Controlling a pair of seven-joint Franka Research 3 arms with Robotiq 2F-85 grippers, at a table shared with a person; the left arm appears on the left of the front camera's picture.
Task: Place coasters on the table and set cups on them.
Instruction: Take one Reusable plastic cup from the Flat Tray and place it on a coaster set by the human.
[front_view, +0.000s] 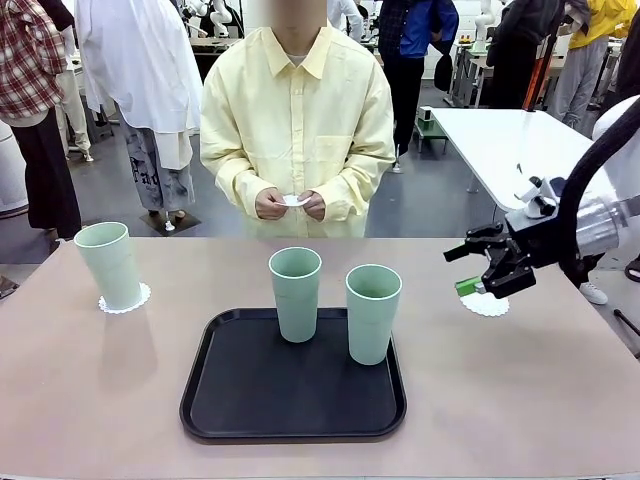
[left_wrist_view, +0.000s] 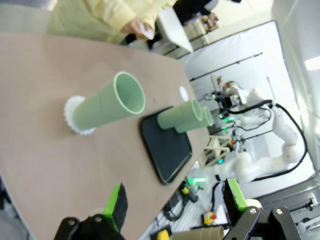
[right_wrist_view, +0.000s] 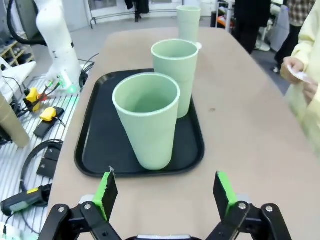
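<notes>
One mint-green cup (front_view: 110, 264) stands on a lacy white coaster (front_view: 126, 301) at the table's far left. Two more cups (front_view: 296, 293) (front_view: 372, 312) stand side by side on the black tray (front_view: 293, 400). A second coaster (front_view: 487, 303) lies bare on the table (front_view: 90, 400) at the right, and my right gripper (front_view: 478, 283) hangs open well above the table near it, holding nothing. The person at the far side holds a third coaster (front_view: 293, 200) in both hands. In the right wrist view the open gripper (right_wrist_view: 165, 194) faces the nearer tray cup (right_wrist_view: 147, 117). My left gripper (left_wrist_view: 175, 200) is open and empty above the table's left end, looking at the cup on its coaster (left_wrist_view: 107, 102).
The tray sits at the middle front of the table. Bare tabletop lies between the tray and the person, and to the tray's left and right. A white glossy table (front_view: 510, 140) stands behind at the right. Cables and gear lie on the white platform on the robot's side (right_wrist_view: 35, 150).
</notes>
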